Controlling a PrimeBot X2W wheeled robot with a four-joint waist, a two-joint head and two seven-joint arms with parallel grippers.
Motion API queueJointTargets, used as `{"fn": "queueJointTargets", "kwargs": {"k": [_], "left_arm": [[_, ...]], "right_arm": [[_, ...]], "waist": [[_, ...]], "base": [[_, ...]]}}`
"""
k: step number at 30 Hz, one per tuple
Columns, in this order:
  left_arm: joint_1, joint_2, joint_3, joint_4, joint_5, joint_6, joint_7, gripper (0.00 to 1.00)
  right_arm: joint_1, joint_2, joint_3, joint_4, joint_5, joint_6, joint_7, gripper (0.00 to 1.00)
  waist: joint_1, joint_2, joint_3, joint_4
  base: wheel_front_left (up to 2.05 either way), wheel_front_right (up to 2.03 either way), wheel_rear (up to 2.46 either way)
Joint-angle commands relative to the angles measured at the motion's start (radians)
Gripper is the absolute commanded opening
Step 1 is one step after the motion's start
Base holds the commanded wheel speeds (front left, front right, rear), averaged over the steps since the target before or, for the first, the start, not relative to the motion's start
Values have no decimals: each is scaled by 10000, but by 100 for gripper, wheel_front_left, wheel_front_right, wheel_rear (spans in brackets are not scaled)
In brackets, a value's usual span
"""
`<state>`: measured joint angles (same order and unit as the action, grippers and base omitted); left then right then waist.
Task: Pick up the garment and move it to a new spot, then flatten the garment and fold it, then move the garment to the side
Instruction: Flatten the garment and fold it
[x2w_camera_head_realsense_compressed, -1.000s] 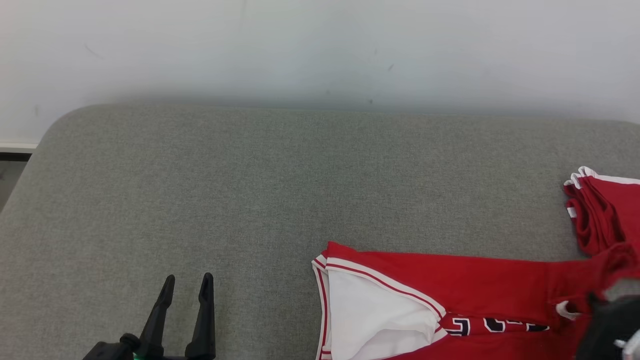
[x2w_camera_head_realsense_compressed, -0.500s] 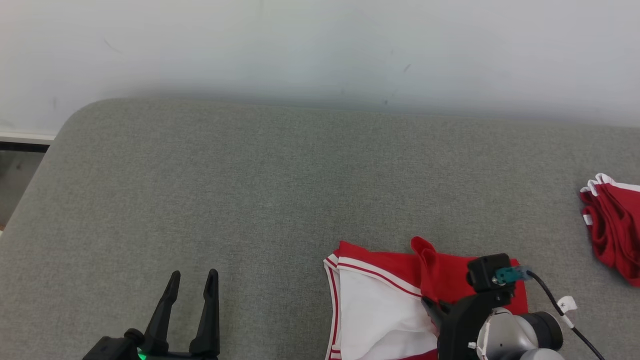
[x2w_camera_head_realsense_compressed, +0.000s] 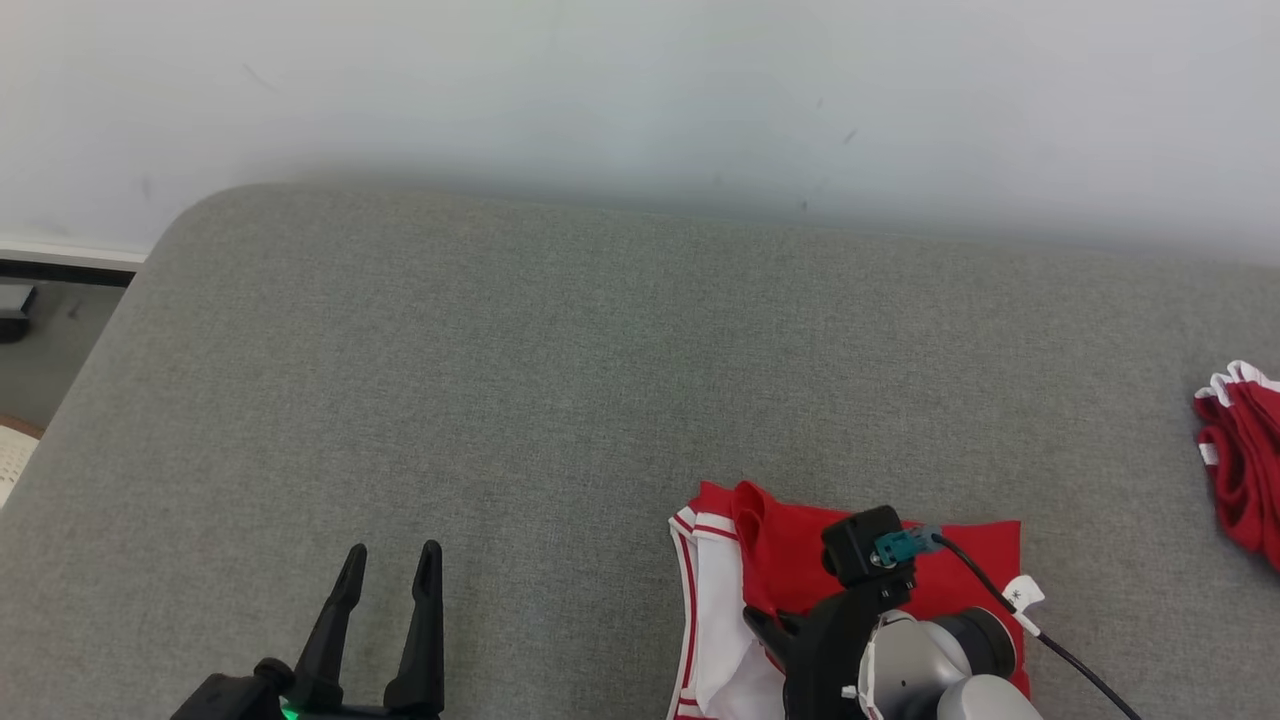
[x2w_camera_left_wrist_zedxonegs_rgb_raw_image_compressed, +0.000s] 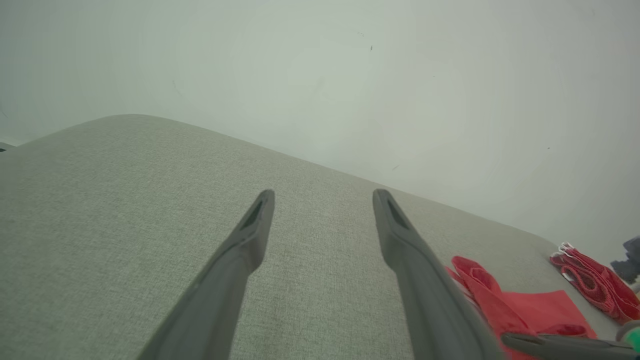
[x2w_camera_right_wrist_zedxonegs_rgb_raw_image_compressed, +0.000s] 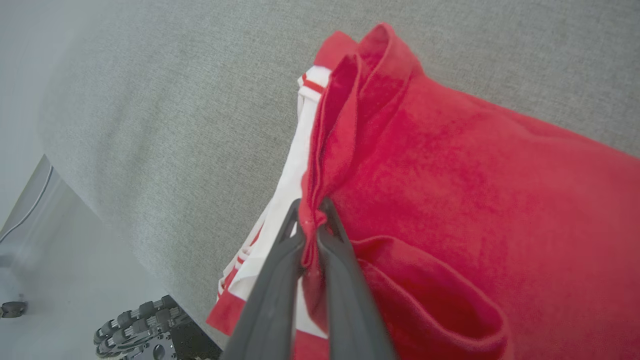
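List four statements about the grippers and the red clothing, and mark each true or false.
1. The right gripper is shut on a fold of the red garment. True.
2. The left gripper grips that garment too. False: it is open above the bare grey cushion, apart from the garment.
3. A second red bundle lies on the cushion at the robot's far right. True.
4. The gripped garment is spread flat in a single layer. False: its red cloth is folded over its white part.
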<state>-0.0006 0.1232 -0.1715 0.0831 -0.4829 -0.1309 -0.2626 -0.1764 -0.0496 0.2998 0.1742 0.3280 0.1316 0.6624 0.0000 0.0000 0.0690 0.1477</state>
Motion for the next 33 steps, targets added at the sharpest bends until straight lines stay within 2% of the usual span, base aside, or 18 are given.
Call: {"fn": "queueJointTargets", "kwargs": {"k": [1, 9, 11, 15, 20, 26, 30, 31, 32, 33], "left_arm": [[-39, -31, 2, 4, -34, 6, -26, 100], [-33, -28, -15, 32, -36, 6, -26, 100], [-13, -18, -8, 55, -38, 6, -26, 100], [83, 14, 26, 80, -29, 6, -26, 100], [234, 35, 119, 40, 45, 6, -26, 100], [360, 5, 210, -32, 94, 6, -26, 100], [409, -19, 211, -47, 26, 6, -26, 100], [381, -29, 195, -50, 13, 6, -26, 100], [381, -29, 195, -50, 13, 6, -26, 100], [330, -36, 181, -41, 22, 6, -26, 100]], "right_arm": [[-125, -11, 87, 25, 131, -17, -74, 0], [-273, -11, 329, 466, 323, -17, -293, 0], [-226, -9, 462, 505, 745, -17, -326, 100], [-236, -16, 613, 288, 1563, -17, -391, 100], [-196, -20, 315, -495, 1856, -17, -513, 100], [444, -17, -1390, -1667, 1175, -17, -514, 100], [875, -4, -2473, -1693, 332, -17, -472, 100], [983, -4, -2554, -1559, 43, -17, -433, 89], [983, -4, -2554, -1559, 43, -17, -433, 89], [1018, 3, -2559, -1395, -121, -17, -455, 36]], "waist": [[0, 0, 2, 19], [0, 0, -20, 98], [0, 0, -50, 103], [0, 0, -129, 69], [0, 0, -271, -40], [0, 0, -383, -166], [0, 0, -353, -327], [0, 0, -323, -356], [0, 0, -323, -356], [0, 0, -296, -373]], "base": [[0, 0, 0], [0, 0, 0], [0, 0, 0], [0, 0, 0], [0, 0, 0], [0, 0, 0], [0, 0, 0], [0, 0, 0], [0, 0, 0], [0, 0, 0]]}}
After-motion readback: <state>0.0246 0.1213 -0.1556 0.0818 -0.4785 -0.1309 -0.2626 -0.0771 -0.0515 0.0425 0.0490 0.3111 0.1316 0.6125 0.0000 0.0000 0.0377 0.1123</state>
